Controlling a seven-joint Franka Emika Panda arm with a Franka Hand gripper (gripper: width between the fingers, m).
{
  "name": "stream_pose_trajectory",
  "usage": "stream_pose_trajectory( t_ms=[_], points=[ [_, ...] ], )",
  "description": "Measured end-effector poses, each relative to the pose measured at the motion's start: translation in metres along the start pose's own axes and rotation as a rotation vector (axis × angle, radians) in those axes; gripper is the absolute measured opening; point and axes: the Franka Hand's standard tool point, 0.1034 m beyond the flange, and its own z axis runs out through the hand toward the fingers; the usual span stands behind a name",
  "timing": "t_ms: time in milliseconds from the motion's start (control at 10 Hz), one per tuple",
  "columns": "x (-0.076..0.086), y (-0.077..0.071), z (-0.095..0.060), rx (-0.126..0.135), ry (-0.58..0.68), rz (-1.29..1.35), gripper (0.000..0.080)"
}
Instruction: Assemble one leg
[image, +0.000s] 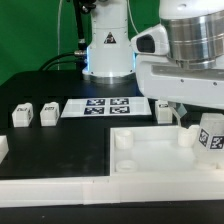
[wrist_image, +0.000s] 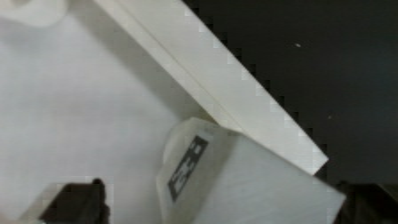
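Observation:
The large white panel (image: 90, 160) with round corner sockets lies at the front of the table. One leg (image: 209, 135), a small white block with a black-and-white marker, stands tilted on the panel's near right corner. My gripper (image: 196, 112) hangs right over it. In the wrist view the leg (wrist_image: 199, 158) lies between my two dark fingertips (wrist_image: 75, 200), which stand wide apart with a gap to the leg. The gripper (wrist_image: 221, 202) is open and holds nothing. The panel (wrist_image: 71, 90) fills most of that view.
Two more legs (image: 20, 115) (image: 49, 113) stand at the exterior view's left and another (image: 165, 109) right of the marker board (image: 105, 106). A white block (image: 3, 148) sits at the far left edge. The arm's base (image: 106, 50) stands behind.

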Motion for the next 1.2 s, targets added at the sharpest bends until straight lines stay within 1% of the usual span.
stream_pose_trajectory(
  t_ms=[200,300,400,500,700,800,900,1100,1200],
  points=[
    [-0.0005,-0.0004,0.0008,-0.002,0.003,-0.174,0.0648],
    [-0.0007,-0.0012,0.0036,-0.023,0.037,-0.376,0.0649],
    [0.0028,0.0024,0.0059,-0.025,0.052,-0.540,0.0649],
    [0.0062,0.0040,0.0060,-0.019,0.064,-0.553,0.0649],
    [0.0046,0.0028,0.0068,-0.017,0.063,-0.506,0.0635],
    [0.0039,0.0022,0.0071,-0.011,0.061,-0.426,0.0459],
    [0.0030,0.0018,0.0073,-0.002,0.058,-0.282,0.0297],
    [0.0034,0.0019,0.0073,0.005,0.057,-0.097,0.0298],
    [0.0036,0.0020,0.0075,0.014,0.054,0.048,0.0298]
  ],
)
